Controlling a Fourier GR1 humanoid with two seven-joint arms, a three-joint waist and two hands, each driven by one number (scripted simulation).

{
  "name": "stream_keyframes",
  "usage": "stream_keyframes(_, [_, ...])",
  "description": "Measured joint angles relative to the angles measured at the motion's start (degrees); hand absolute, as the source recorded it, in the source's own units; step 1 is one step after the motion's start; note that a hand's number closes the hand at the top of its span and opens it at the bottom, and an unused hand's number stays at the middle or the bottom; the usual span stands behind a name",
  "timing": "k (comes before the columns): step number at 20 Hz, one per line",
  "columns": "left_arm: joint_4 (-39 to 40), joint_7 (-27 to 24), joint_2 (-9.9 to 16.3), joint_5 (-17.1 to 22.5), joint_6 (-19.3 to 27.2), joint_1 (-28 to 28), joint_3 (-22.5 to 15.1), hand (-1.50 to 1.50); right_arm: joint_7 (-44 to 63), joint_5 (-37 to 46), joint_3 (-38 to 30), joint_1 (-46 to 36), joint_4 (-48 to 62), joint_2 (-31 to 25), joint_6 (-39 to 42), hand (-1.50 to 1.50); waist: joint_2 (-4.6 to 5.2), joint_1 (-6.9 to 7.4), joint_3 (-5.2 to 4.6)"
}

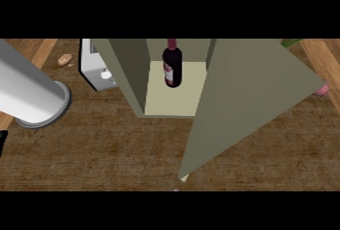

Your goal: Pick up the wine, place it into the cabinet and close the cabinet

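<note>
Though the wine bottle (172,67) stands inside the cabinet (169,96) near the desk's far edge, with door (246,103) open: closing left; cannot tell fingers, neither hand plainly in view.

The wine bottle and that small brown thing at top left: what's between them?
In the head view, a white toaster and the cabinet's left wall lie between the wine bottle and the brown item.

We see the dark wine bottle (172,67) standing upright inside the olive cabinet (136,76), whose door (246,103) hangs wide open.
</note>
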Motion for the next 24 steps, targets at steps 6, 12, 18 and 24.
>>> stream_keyframes(6, [0.26, 1.84, -0.32, 1.6, -2.36, -0.87, 0.99, -1.5, 1.65, 0.68, 1.84, -8.76, 1.2, -3.82, -7.37, 1.5, 0.19, 0.49, -0.01])
stream_keyframes(12, [0.67, 2.87, -1.18, 1.9, -3.31, -2.14, 1.39, -1.5, 2.75, -5.49, -0.03, -18.71, 4.92, -3.85, -12.34, 1.5, 0.51, 1.37, 0.0])
stream_keyframes(18, [0.68, 4.07, -2.66, 0.85, -2.14, -3.58, 0.61, -1.5, 0.8, -12.7, -5.96, -35.52, 19.73, 3.03, -16.85, 1.5, 0.68, 1.9, 0.05])
stream_keyframes(24, [1.31, 5.87, -4.29, -0.05, -0.61, -5.84, 0.86, -1.5, -4.02, -19.42, -13.12, -50.31, 35.58, 5.01, -17.66, 1.5, 0.68, 1.51, 0.11])
